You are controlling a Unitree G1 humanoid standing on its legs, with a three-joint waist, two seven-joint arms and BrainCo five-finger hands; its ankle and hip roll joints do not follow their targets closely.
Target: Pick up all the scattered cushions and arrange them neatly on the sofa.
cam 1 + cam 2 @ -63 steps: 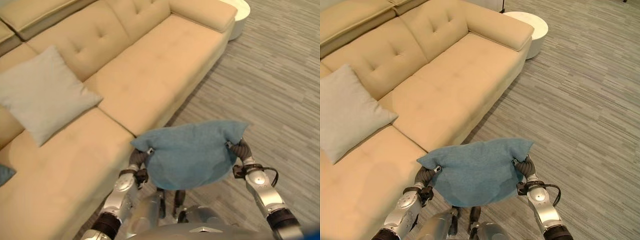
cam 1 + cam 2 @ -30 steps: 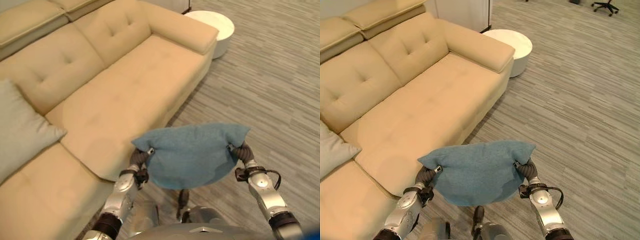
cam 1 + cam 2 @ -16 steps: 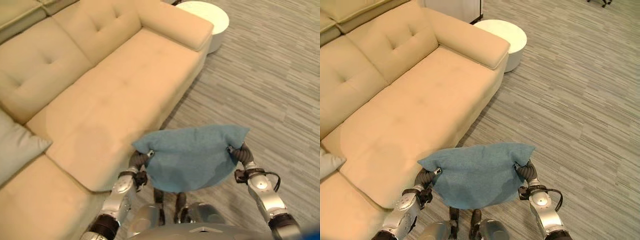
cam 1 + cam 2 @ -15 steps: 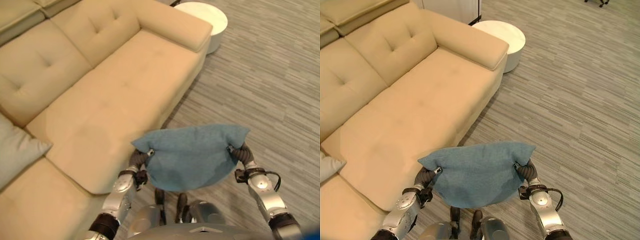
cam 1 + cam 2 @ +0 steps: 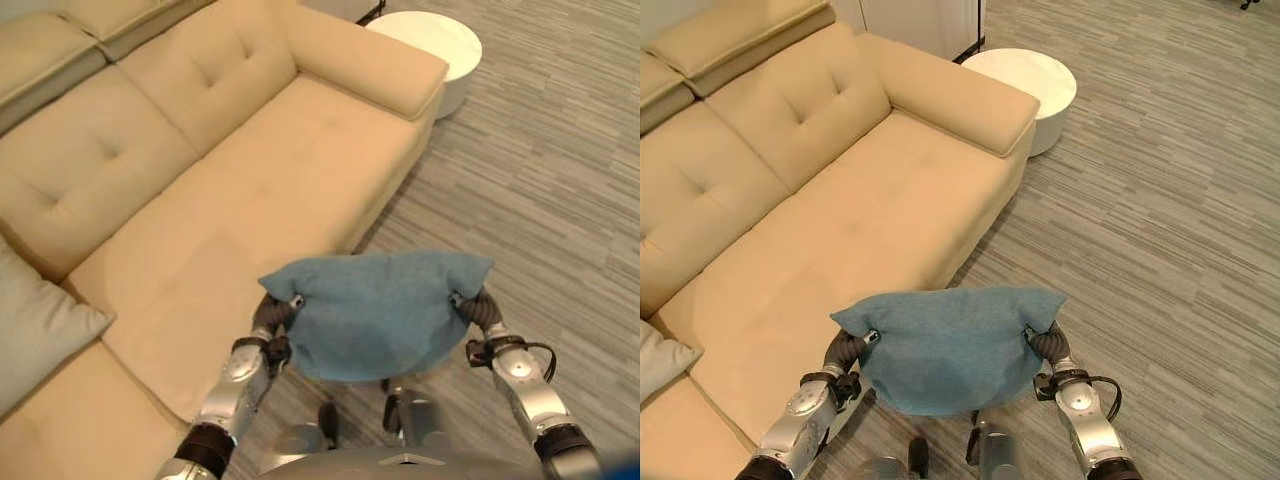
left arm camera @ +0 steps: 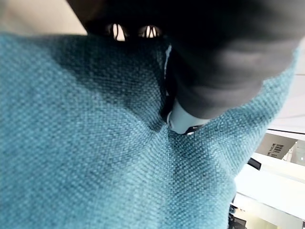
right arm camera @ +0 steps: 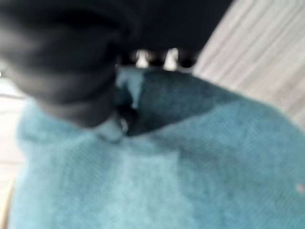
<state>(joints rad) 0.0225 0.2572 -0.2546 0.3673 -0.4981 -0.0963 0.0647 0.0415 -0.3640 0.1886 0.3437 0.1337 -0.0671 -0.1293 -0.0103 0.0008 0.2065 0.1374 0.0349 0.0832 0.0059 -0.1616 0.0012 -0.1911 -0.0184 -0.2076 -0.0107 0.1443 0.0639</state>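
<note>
A blue cushion (image 5: 375, 312) hangs in front of me, held up by its two upper corners over the floor at the sofa's front edge. My left hand (image 5: 268, 316) grips its left corner and my right hand (image 5: 480, 310) its right corner. In the left wrist view the thumb (image 6: 183, 119) digs into the blue cloth (image 6: 95, 157); in the right wrist view the thumb (image 7: 110, 130) pinches the cloth (image 7: 190, 162) the same way. A light grey cushion (image 5: 40, 330) lies on the beige sofa (image 5: 250, 170) at the far left.
The sofa's seat stretches from the grey cushion to the armrest (image 5: 370, 55) at the right. A round white side table (image 5: 432, 42) stands past that armrest. Striped grey floor (image 5: 560, 200) lies open to the right.
The whole picture has shifted, so the camera has moved along the sofa. The blue cushion stays held between both hands in the same way.
</note>
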